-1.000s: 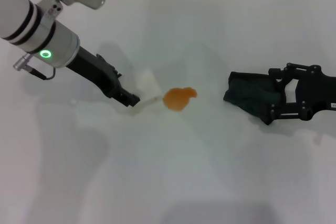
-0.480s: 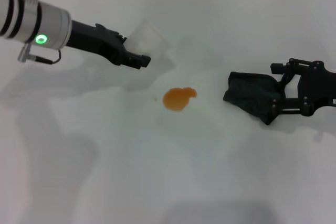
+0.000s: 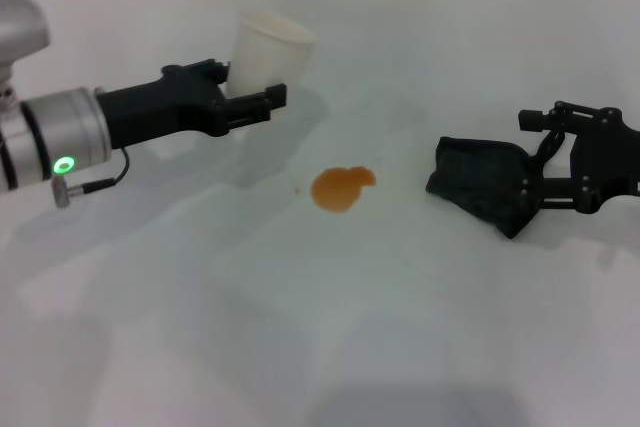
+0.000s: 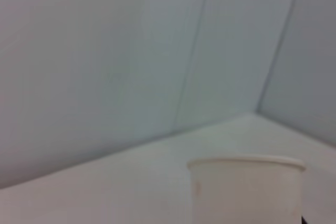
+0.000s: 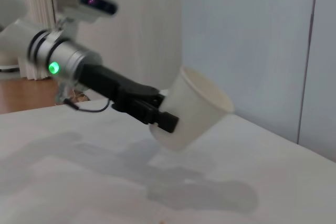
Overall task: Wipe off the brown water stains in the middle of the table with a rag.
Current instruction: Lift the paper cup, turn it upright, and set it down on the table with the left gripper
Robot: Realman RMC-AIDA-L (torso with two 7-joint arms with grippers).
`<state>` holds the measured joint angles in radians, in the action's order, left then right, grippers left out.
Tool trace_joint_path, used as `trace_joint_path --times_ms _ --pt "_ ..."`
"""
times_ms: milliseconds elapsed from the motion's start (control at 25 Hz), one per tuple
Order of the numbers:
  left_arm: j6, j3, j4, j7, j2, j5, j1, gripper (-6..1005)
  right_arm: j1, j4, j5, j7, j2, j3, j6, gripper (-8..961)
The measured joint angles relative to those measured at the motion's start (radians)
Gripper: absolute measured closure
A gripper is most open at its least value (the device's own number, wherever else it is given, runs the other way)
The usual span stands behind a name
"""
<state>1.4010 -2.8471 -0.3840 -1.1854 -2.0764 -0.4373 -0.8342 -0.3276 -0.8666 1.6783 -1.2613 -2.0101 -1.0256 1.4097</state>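
White table (image 3: 330,327) with brown water stains (image 3: 340,188); right gripper (image 3: 535,182) is open near the rag (image 3: 480,187), soft, probably light, best gripped mid-wad. Left gripper (image 3: 262,102) clamps a cup (image 3: 265,52).

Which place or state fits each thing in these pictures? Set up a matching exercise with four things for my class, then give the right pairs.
Things:
1. white cup
2. brown water stains
3. rag
4. table

Places or states:
A. lying on the table at the right hand
B. held in the air by the left hand
C. small orange blotch near the table's middle
D. broad white surface under everything

Pairs: 1-B, 2-C, 3-A, 4-D
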Motion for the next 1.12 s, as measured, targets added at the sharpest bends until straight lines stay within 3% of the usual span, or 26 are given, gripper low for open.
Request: trace_joint_path --times_ms 440,1120 --pt "0.017 0.002 0.091 0.144 -0.002 -0.27 0.2 264 0.002 0.0 -0.033 0.014 0.001 0.001 0.0 102" --pt "0.004 0.002 0.142 0.221 -0.002 -0.305 0.281 264 0.005 0.001 -0.049 0.014 0.001 0.001 0.017 101"
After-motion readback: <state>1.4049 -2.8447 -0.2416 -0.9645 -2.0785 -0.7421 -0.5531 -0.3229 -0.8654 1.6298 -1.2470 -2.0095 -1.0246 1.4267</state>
